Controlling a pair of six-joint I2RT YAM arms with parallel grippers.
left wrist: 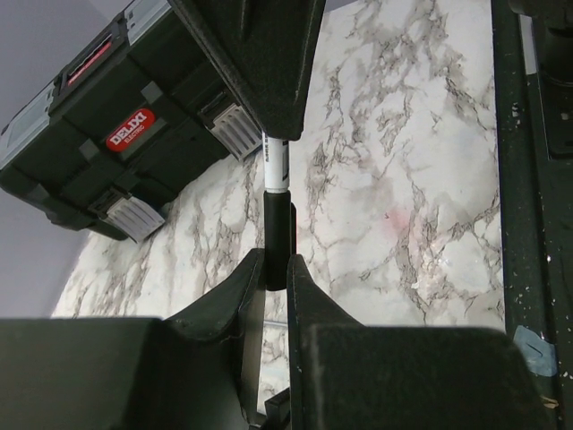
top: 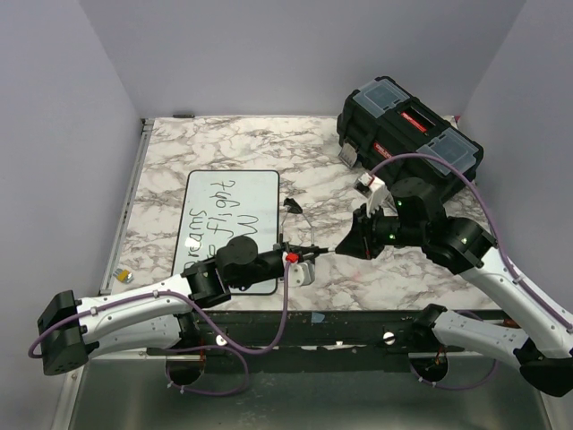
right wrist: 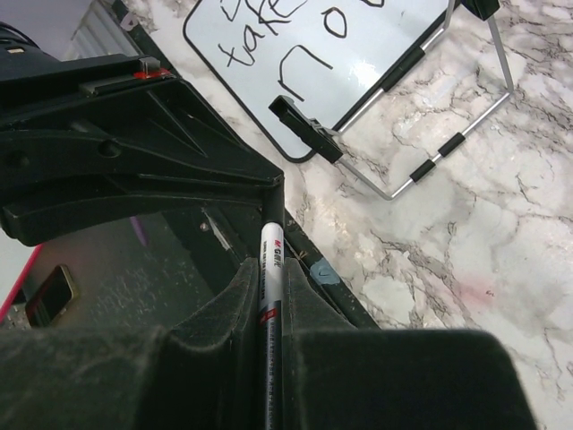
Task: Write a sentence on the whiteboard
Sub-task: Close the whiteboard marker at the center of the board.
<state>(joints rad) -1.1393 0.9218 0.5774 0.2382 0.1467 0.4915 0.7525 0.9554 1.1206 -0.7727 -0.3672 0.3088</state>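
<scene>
Top external view: whiteboard (top: 235, 193) is laid on the desk's (top: 269, 143) left side, sentence (top: 213, 215) partly hidden under the left arm (top: 143, 305), letters hard to read. The marker (top: 320, 249) is gripped from both ends by left pincer (left wrist: 276, 269) and right pincer (right wrist: 273, 279), tip hidden

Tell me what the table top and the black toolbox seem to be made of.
Table top: white with grey veins, low sheen; marble or a marble-print laminate, I cannot tell which. Toolbox: likely moulded black plastic, ribbed, with silvery latches.

Overhead view faces table (top: 269, 143) and whiteboard (top: 255, 193); close opposing wrist views share the marker (left wrist: 275, 179)
</scene>
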